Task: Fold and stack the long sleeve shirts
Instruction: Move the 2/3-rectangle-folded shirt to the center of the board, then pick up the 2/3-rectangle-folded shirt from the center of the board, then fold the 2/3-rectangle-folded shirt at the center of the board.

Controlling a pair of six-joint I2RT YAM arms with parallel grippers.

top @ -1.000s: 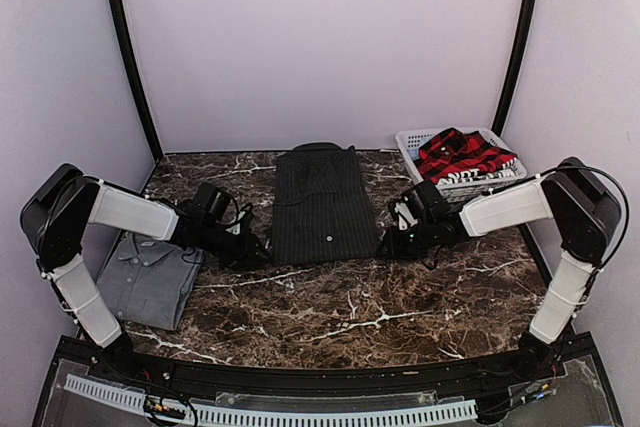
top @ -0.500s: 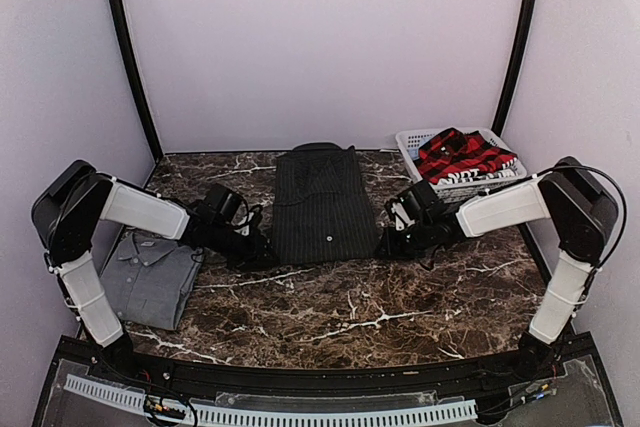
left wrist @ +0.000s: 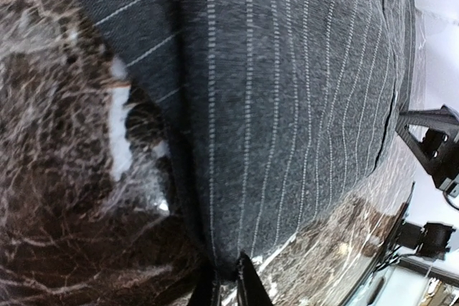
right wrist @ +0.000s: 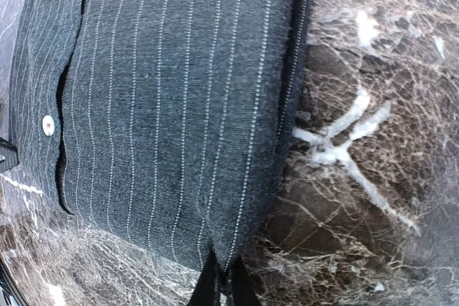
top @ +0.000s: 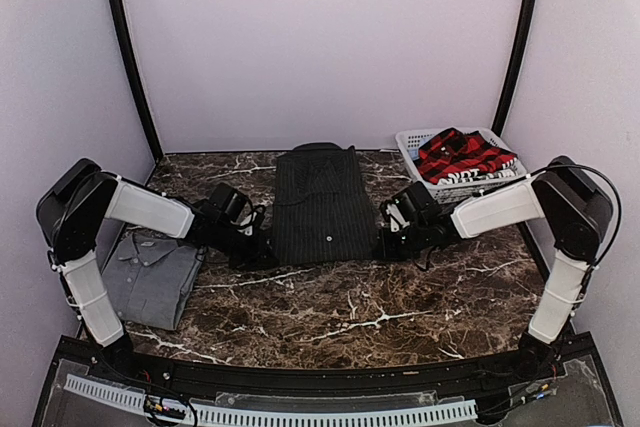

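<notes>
The black pinstripe shirt (top: 322, 202) lies flat in the middle of the table, collar at the far end, sides folded in. My left gripper (top: 262, 252) sits at its near-left corner and my right gripper (top: 383, 245) at its near-right corner. In the left wrist view the pinstripe shirt (left wrist: 301, 91) has its corner pinched in the left gripper (left wrist: 228, 286). The right wrist view shows the pinstripe shirt (right wrist: 179, 91) with its corner nipped the same way in the right gripper (right wrist: 224, 286). A folded grey shirt (top: 150, 277) rests at the near left. The red-and-black plaid shirt (top: 458, 155) lies crumpled in the basket.
The white slatted basket (top: 412, 147) stands at the back right corner. Dark marble tabletop (top: 360, 312) stretches in front of the pinstripe shirt. Pale walls and black corner posts close in the back and sides.
Both grippers slid inward to the near corners of the pinstripe shirt, and their jaws closed on the cloth.
</notes>
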